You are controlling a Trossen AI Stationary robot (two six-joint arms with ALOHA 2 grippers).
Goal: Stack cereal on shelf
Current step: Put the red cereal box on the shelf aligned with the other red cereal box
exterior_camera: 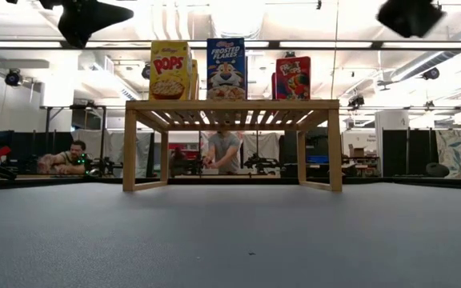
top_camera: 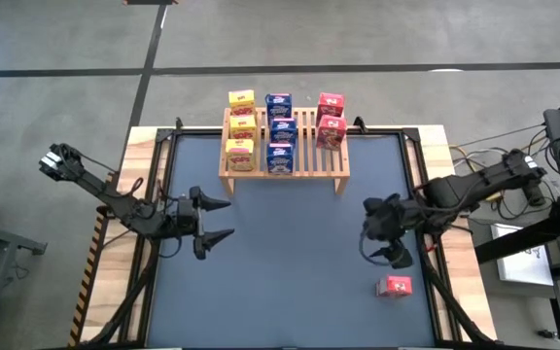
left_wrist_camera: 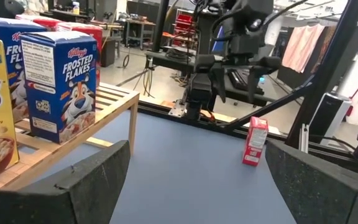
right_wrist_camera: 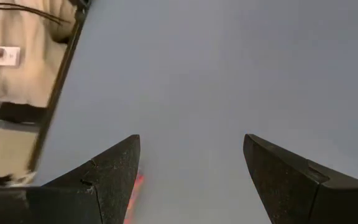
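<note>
A: Where's the last box?

B: Red cereal box (top_camera: 395, 286) stands upright on the mat just beside my right gripper (top_camera: 395, 255), toward the table's near edge. Fingers spread, nothing between them.

A: Left side?

B: Left gripper (top_camera: 224, 220) open too, empty, well apart from it. Right arm is nearer.

A: Farther out?

B: Dark mat (top_camera: 290, 262), then the shelf (top_camera: 285, 170) holding eight boxes; people in the room beyond.

Bright overhead ceiling lights, soft shadows, slight blur.
</note>
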